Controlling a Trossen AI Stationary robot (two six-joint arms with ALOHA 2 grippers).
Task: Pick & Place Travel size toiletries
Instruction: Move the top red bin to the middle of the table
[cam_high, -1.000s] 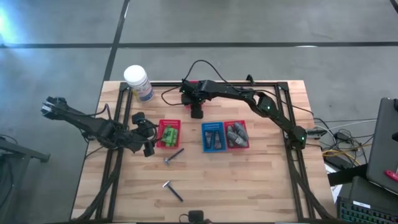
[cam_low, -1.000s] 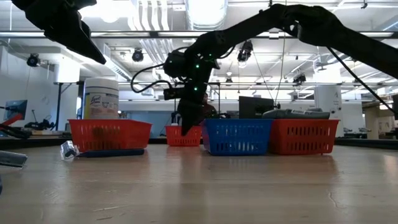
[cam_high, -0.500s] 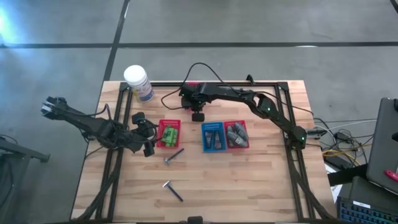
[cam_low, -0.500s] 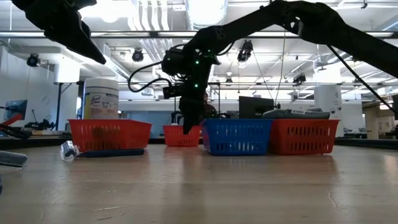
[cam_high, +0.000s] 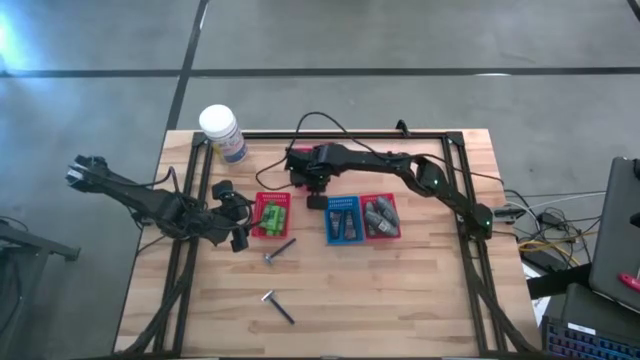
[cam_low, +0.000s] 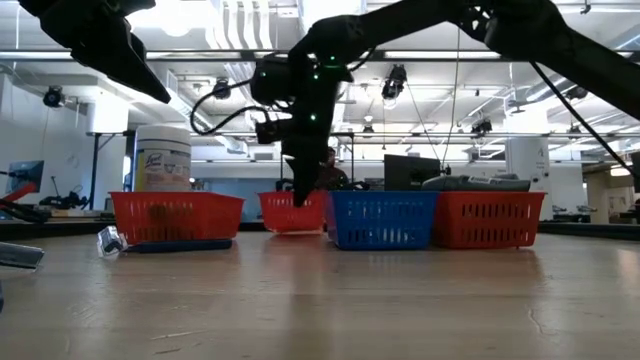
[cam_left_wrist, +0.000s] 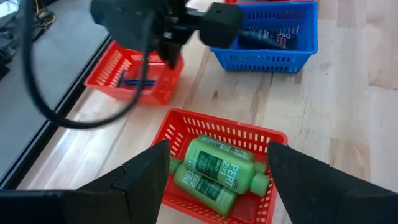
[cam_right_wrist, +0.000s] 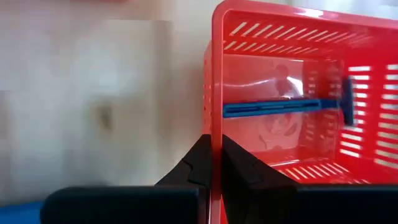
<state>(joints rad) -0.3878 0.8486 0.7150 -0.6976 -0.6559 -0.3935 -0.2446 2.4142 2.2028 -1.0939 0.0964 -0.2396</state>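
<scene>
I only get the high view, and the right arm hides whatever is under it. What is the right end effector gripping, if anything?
Observer: The right end effector is shut on the wall of a small red basket.
Operator: Is anything in that basket?
Observer: One blue-handled razor lies inside it.
Operator: And the left end effector?
Observer: The left end effector is open, holds nothing, and faces the green bottles in another red basket.
</scene>
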